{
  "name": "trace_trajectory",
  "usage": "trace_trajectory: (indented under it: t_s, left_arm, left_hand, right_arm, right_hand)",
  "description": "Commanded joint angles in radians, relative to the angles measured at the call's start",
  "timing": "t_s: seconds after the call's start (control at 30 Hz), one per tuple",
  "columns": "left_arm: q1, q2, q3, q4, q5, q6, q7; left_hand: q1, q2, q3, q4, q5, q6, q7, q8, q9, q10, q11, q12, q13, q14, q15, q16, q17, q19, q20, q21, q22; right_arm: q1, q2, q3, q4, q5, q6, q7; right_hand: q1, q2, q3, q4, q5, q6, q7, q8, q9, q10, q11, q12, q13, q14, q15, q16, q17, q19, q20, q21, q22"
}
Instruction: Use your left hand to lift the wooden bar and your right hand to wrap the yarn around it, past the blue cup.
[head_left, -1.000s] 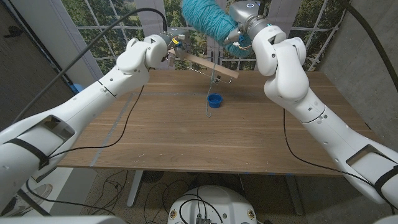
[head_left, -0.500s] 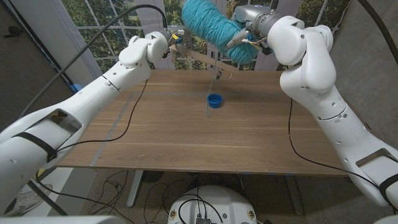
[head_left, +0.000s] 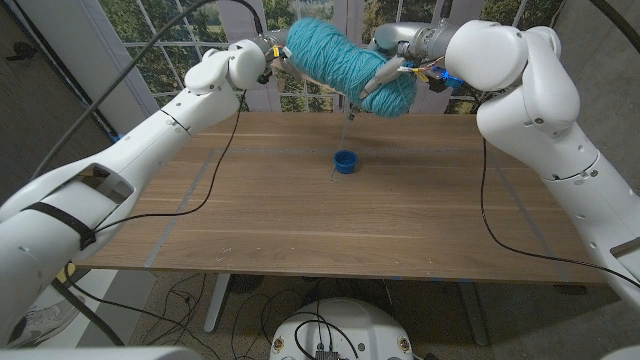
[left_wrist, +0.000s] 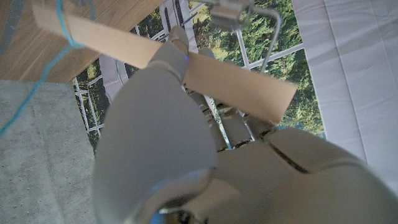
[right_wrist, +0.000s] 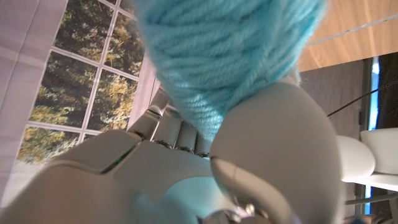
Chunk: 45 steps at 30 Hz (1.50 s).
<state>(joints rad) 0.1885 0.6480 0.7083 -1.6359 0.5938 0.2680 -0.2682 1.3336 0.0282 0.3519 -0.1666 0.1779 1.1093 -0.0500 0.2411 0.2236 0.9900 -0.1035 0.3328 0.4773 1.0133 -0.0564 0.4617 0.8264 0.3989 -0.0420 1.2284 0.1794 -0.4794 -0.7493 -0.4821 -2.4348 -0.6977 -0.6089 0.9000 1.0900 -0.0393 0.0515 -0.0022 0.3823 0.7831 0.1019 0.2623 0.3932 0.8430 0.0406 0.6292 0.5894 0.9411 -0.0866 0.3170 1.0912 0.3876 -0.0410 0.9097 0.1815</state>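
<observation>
Fingers (left_wrist: 177, 53) of my left hand (head_left: 262, 55) grip the stiff, light wooden bar (left_wrist: 155, 59) nearer its left end; my right hand (head_left: 395, 70) clutches the soft yarn (head_left: 340, 65), upper centre, above the blue cup (head_left: 345, 160).

The yarn skein (head_left: 345, 62) hides most of the wooden bar (left_wrist: 168, 62) (head view).

**Right wrist: yarn in hand**

Right hand (right_wrist: 186, 168) grips the teal yarn skein (right_wrist: 224, 50), fingers curled around its end. Wooden table (right_wrist: 354, 22) shows at one corner. Window panes with trees (right_wrist: 81, 81) sit beyond the hand.
</observation>
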Motion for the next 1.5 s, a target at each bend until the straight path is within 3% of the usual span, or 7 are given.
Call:
trace_trajectory:
  t_s: [0.03,0.23,0.5,0.8,0.97,1.13,1.5]
  left_arm:
    - [-0.020,-0.005,-0.013,0.012,-0.094,-0.016,0.029]
    - [-0.012,-0.007,-0.027,0.002,-0.142,-0.023,0.053]
    - [0.037,-0.025,-0.058,0.009,-0.189,-0.048,0.186]
    - [0.077,-0.078,-0.095,0.058,-0.271,-0.094,0.334]
    - [0.111,-0.137,-0.143,0.117,-0.382,-0.168,0.433]
    - [0.116,-0.148,-0.155,0.146,-0.464,-0.216,0.428]
    - [0.104,-0.129,-0.161,0.147,-0.582,-0.211,0.355]
  left_hand:
    - [0.081,0.098,0.020,0.008,0.004,0.020,0.022,0.002,0.002,0.005,0.007,-0.003,0.002,0.100,-0.178,-0.001,0.006,-0.004,-0.040,0.007,0.002]
    - [0.081,0.097,0.020,0.008,0.005,0.021,0.023,0.001,0.002,0.006,0.009,-0.004,0.003,0.102,-0.178,-0.003,0.007,-0.004,-0.040,0.008,0.002]
    - [0.084,0.096,0.021,0.006,0.004,0.035,0.026,0.005,0.002,0.014,0.008,-0.006,0.001,0.106,-0.178,-0.006,0.008,-0.004,-0.040,0.012,0.002]
    - [0.088,0.092,0.021,0.004,0.003,0.040,0.037,0.003,0.002,0.024,0.013,-0.010,-0.005,0.116,-0.178,-0.009,0.007,-0.001,-0.038,0.020,0.003]
    - [0.090,0.091,0.021,0.003,0.002,0.044,0.039,0.003,0.002,0.025,0.015,-0.012,-0.006,0.118,-0.178,-0.012,0.006,0.000,-0.037,0.023,0.004]
    - [0.093,0.088,0.020,0.001,0.002,0.043,0.043,0.001,0.001,0.026,0.015,-0.014,-0.005,0.122,-0.178,-0.014,0.005,0.001,-0.036,0.026,0.004]
    - [0.098,0.085,0.021,0.001,0.001,0.043,0.043,-0.003,0.001,0.028,0.019,-0.019,-0.005,0.128,-0.178,-0.021,0.004,0.000,-0.034,0.031,0.003]
  right_arm:
    - [0.117,-0.122,-0.107,0.019,0.162,-0.039,0.052]
    - [0.147,-0.152,-0.151,0.029,0.192,-0.055,0.044]
    - [0.202,-0.168,-0.209,0.056,0.224,-0.070,0.066]
    - [0.232,-0.172,-0.238,0.089,0.263,-0.047,0.049]
    - [0.250,-0.163,-0.264,0.116,0.269,-0.043,0.049]
    - [0.261,-0.157,-0.280,0.135,0.270,-0.044,0.044]
    - [0.280,-0.146,-0.322,0.155,0.241,-0.069,0.046]
  right_hand:
    - [0.203,0.195,0.001,0.007,0.006,0.246,-0.233,0.003,0.005,0.158,-0.158,-0.002,0.013,0.036,-0.141,-0.005,0.001,-0.007,-0.070,-0.001,0.001]
    - [0.206,0.196,0.000,0.008,0.007,0.244,-0.231,0.000,0.005,0.159,-0.159,-0.003,0.015,0.035,-0.140,-0.006,0.002,-0.010,-0.070,-0.003,0.001]
    - [0.209,0.197,-0.002,0.010,0.008,0.242,-0.228,-0.002,0.007,0.156,-0.157,-0.004,0.019,0.034,-0.139,-0.009,0.002,-0.020,-0.070,-0.007,0.000]
    - [0.212,0.199,-0.004,0.014,0.010,0.243,-0.229,-0.005,0.009,0.156,-0.157,-0.007,0.020,0.034,-0.139,-0.010,0.002,-0.023,-0.071,-0.009,0.000]
    - [0.213,0.199,-0.005,0.016,0.010,0.244,-0.226,-0.006,0.009,0.156,-0.154,-0.009,0.019,0.034,-0.139,-0.011,0.003,-0.023,-0.071,-0.010,0.000]
    - [0.215,0.200,-0.007,0.018,0.011,0.244,-0.226,-0.008,0.011,0.156,-0.152,-0.011,0.020,0.036,-0.139,-0.011,0.003,-0.023,-0.071,-0.010,0.000]
    - [0.218,0.200,-0.009,0.022,0.011,0.245,-0.227,-0.010,0.012,0.158,-0.153,-0.013,0.021,0.036,-0.139,-0.013,0.004,-0.023,-0.071,-0.011,0.000]
